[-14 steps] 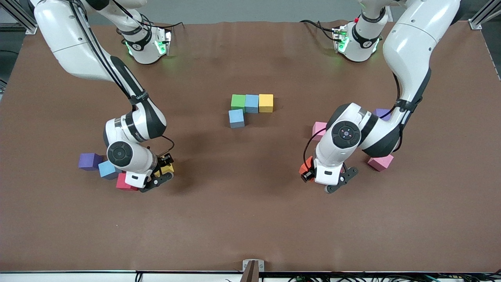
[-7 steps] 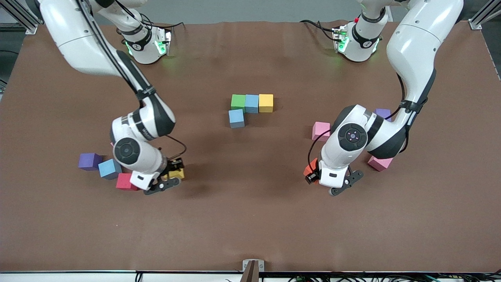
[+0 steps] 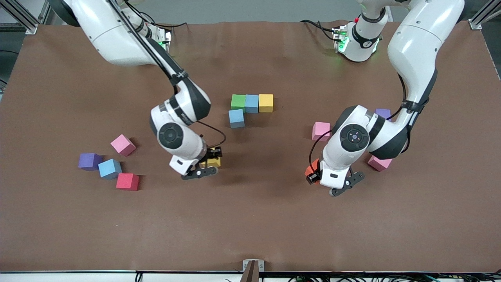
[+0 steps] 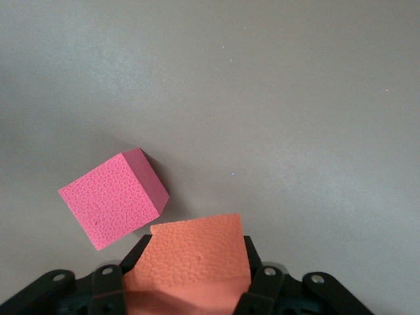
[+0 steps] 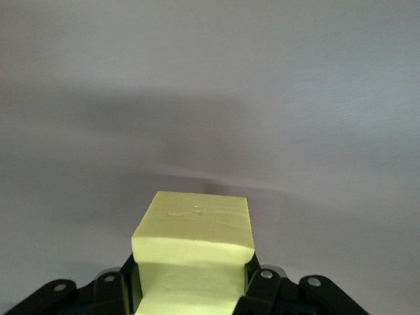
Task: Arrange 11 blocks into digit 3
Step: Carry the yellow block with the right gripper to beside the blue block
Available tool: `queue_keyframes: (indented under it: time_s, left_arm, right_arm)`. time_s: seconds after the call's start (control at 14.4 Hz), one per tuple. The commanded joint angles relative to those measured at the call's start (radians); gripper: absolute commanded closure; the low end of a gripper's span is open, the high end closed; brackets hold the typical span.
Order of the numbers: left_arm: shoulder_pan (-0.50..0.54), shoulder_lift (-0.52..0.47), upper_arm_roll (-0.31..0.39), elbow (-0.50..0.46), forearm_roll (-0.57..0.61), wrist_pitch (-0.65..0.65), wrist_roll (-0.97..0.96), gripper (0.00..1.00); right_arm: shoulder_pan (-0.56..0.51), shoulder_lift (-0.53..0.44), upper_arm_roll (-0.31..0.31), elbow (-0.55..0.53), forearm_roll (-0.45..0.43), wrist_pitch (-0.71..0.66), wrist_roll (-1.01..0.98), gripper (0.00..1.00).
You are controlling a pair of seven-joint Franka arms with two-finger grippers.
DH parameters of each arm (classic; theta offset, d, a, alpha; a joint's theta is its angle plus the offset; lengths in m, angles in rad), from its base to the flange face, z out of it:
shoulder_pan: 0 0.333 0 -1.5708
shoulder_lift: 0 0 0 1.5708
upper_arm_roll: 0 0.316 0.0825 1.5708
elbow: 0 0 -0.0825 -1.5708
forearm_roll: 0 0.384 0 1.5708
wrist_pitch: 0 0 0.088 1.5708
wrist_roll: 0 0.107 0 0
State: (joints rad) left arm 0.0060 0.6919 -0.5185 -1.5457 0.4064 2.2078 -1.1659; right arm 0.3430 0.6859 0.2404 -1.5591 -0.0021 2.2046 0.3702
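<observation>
Front view
Right gripper [image 3: 208,164]: pinching a yellow block [image 3: 213,161] and hanging over bare table [image 3: 250,219], toward the middle.
Left gripper [image 3: 319,175]: pinching an orange block [image 3: 310,170] over the table at the left arm's end.
Placed blocks: a green block [image 3: 238,102], a blue block [image 3: 251,103] and a yellow cube [image 3: 266,103] are sitting touching in a row mid-table; a second blue block [image 3: 236,118] is lying just nearer the camera than the green one.
Right arm's end: a pink block [image 3: 123,145], a blue cube [image 3: 109,169] and a red block [image 3: 127,181] are lying close together, with a purple cube [image 3: 89,161] beside the blue one.
Left arm's end: a pink cube [image 3: 321,131] is lying beside the left arm's wrist; another pink one [image 3: 379,163] and a second purple cube [image 3: 383,113] are showing partly from under the arm.

Left wrist view
Grip: the fingers [image 4: 266,282] are pressing both sides of the orange block [image 4: 197,256].
Below: a pink cube [image 4: 113,197] is lying tilted, near the held block.

Right wrist view
Grip: the fingers [image 5: 259,283] are clamping the yellow block [image 5: 193,252] over bare table.
</observation>
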Motion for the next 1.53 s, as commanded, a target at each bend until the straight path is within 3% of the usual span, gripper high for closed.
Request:
queue_keyframes:
  time_s: [0.0,0.35,1.46]
  left_arm:
    - [0.000,-0.006,-0.003,0.006,0.008,-0.016,0.026,0.78]
    - [0.000,-0.006,-0.005,0.006,0.000,-0.016,0.063,0.78]
    - [-0.003,-0.002,-0.005,-0.001,0.000,-0.014,0.112,0.78]
  right_arm:
    - [0.056,0.056,-0.007,0.068,0.016,-0.002,0.070,0.63]
    - [0.119,0.067,-0.007,0.062,0.025,-0.002,0.107,0.63]
    - [0.165,0.035,-0.004,-0.030,0.025,-0.065,0.199,0.63]
